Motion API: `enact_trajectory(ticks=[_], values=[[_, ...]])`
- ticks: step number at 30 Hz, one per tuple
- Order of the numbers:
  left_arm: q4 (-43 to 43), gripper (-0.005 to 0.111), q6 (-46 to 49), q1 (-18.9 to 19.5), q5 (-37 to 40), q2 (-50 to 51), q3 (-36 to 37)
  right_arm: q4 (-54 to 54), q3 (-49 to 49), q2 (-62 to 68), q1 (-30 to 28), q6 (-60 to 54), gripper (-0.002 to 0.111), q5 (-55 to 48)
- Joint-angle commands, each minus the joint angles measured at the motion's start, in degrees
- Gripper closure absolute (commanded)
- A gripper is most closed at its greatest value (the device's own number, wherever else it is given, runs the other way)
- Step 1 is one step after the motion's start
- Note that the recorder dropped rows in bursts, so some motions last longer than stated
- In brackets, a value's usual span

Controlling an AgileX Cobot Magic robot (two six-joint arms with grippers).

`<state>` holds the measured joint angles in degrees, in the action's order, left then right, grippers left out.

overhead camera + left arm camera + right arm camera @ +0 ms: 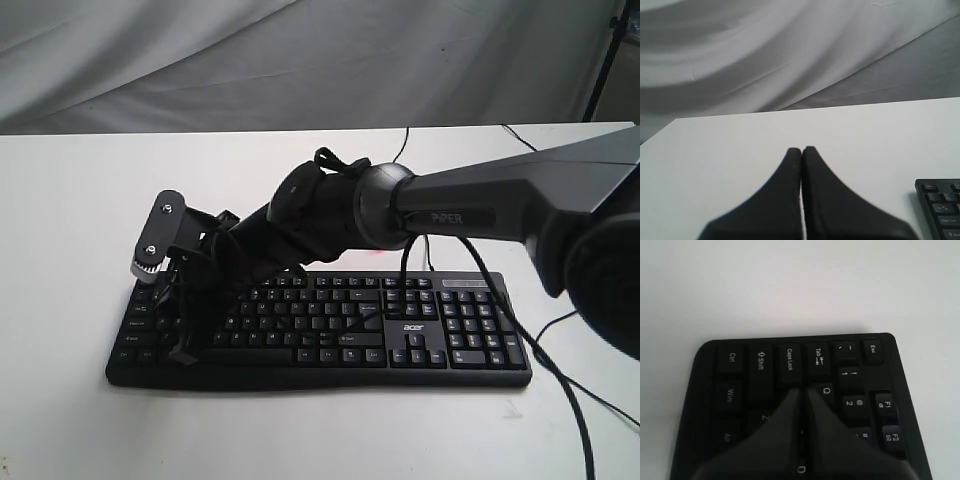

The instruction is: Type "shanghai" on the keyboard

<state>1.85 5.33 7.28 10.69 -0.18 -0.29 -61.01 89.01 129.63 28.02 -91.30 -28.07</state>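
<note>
The black keyboard (330,325) lies across the white table, with its number pad to the right. My right arm reaches across the middle to the keyboard's left end. There the right gripper (183,345) points down at the keys with its jaws shut and nothing between them. In the right wrist view its tips (802,390) sit just below Caps Lock (789,360) and beside Q (826,390), covering the key under them. My left gripper (801,149) is shut and empty over bare table, and a corner of the keyboard (942,210) shows beside it.
The white table (80,190) extends around the keyboard on all sides. Black cables (540,360) run off the keyboard's right end and back edge. Grey cloth (300,60) hangs behind the table, and a dark stand leg (605,60) is at the far right.
</note>
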Motion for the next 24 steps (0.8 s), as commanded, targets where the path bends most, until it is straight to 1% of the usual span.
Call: enact_trajectory(ticks=[1, 24], values=[[0.0, 0.106, -0.2, -0.2, -0.2, 0.2, 0.3, -0.2, -0.3, 1.0, -0.2, -0.5, 0.108, 0.9], [0.0, 0.106, -0.2, -0.2, -0.2, 0.2, 0.3, -0.5, -0.3, 0.8, -0.2, -2.5, 0.108, -0.2]])
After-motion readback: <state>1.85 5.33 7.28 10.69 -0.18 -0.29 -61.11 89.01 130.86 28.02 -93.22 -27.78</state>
